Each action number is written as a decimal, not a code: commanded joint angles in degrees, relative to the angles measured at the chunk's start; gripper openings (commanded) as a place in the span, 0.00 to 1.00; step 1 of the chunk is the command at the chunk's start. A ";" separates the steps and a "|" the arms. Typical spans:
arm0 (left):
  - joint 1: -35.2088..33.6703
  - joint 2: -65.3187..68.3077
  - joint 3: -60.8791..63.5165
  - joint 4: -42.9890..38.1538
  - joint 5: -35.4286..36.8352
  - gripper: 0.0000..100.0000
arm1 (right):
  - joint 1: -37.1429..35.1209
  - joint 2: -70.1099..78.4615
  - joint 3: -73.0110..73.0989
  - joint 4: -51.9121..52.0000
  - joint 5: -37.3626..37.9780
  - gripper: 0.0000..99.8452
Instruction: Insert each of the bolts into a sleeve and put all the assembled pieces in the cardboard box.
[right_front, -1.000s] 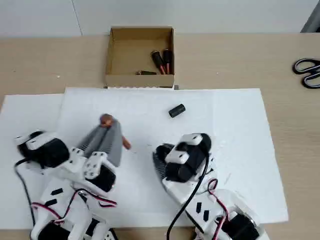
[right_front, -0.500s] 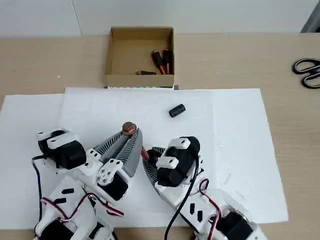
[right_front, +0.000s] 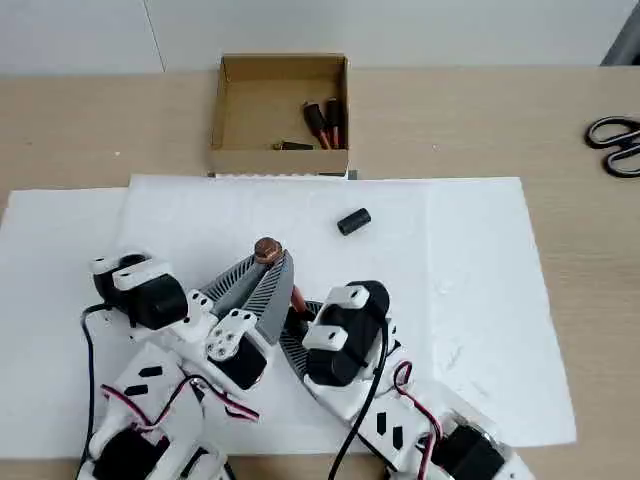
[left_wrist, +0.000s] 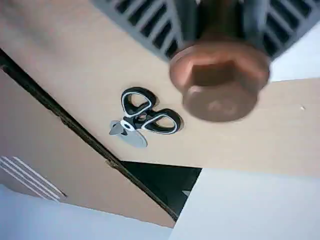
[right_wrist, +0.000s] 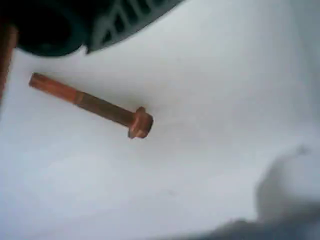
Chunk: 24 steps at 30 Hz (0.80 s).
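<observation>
Nearest, the two arms sit side by side at the near edge of the paper (right_front: 470, 260). The left gripper (right_front: 268, 266) is clenched on one bolt (right_front: 266, 249), held head uppermost, so its flanged hex head sits right before the left wrist camera. The right gripper (right_front: 295, 338) is just beside it, tucked under its own arm; whether it is clenched or released cannot be told. Its wrist view shows a loose bolt (right_wrist: 92, 104) lying flat on the paper. That makes two bolts outside the box.

Farther on, one black sleeve (right_front: 353, 221) lies alone on the paper, well apart from both grippers.

Beyond the paper's far edge the box (right_front: 280, 160) stands on the table (right_front: 480, 120). It holds three pieces: two sleeved bolts (right_front: 320, 122) side by side at its right, and one dark piece (right_front: 292, 146) against its near wall. One pair of scissors (right_front: 614, 145) lies at the table's far right.
</observation>
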 joint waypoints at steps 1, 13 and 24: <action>0.09 -0.44 -0.66 -0.09 -1.85 0.01 | -0.66 -0.48 -2.73 -1.01 0.97 0.00; 0.35 -0.35 -2.33 1.23 -3.69 0.01 | 3.12 -0.48 -2.55 -1.10 0.97 0.00; 5.98 -0.44 2.15 6.24 -1.58 0.01 | 3.03 -0.40 -2.64 -1.54 0.97 0.00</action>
